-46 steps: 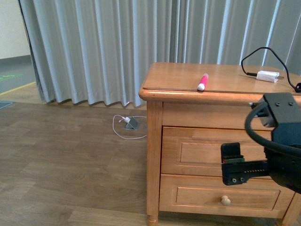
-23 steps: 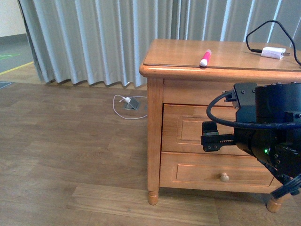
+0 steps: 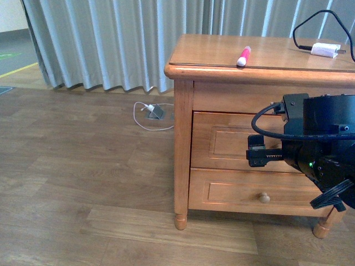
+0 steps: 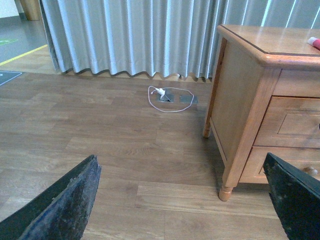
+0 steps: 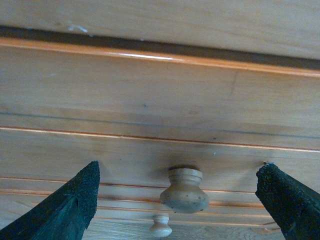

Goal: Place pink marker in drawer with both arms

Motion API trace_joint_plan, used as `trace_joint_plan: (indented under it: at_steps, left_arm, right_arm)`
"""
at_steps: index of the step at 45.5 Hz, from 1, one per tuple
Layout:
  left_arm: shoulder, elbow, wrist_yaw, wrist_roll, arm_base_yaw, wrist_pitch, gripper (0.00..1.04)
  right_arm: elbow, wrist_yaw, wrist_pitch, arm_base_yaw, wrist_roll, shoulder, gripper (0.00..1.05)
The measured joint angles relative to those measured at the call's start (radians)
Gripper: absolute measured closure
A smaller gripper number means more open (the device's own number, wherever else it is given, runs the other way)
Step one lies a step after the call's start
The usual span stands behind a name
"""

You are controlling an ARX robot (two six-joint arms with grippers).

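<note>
The pink marker (image 3: 243, 56) lies on the nightstand top near its front edge; its end also shows in the left wrist view (image 4: 314, 42). The drawer (image 3: 222, 141) is shut. My right gripper (image 3: 257, 151) hangs open just in front of the drawer's panel. In the right wrist view the drawer's round knob (image 5: 184, 190) sits between the spread fingers (image 5: 75, 200), untouched, with my right gripper (image 5: 179, 172) centred just above it. My left gripper (image 4: 180, 160) is open over the bare floor, left of the nightstand (image 4: 245, 95), holding nothing.
A white charger plug (image 3: 325, 50) with a black cable lies at the back right of the top. The lower drawer's knob (image 3: 264, 197) is below the right arm. A floor socket with a white cable (image 3: 152, 112) sits before the grey curtain (image 3: 111, 44).
The front view has shifted, so the nightstand sits higher. My right gripper is still at the upper drawer's front.
</note>
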Motion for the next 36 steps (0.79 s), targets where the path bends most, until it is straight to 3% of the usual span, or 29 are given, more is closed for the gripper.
trace_joint_plan:
  at_steps: [26,36]
  left_arm:
    - [0.0,0.0,0.0,0.0,0.0,0.0,0.06]
    - [0.0,0.0,0.0,0.0,0.0,0.0,0.06]
  right_arm:
    - [0.012,0.013,-0.006,-0.003,0.002,0.02,0.09]
    - [0.016,0.014,-0.019,-0.003,0.0,0.02,0.45]
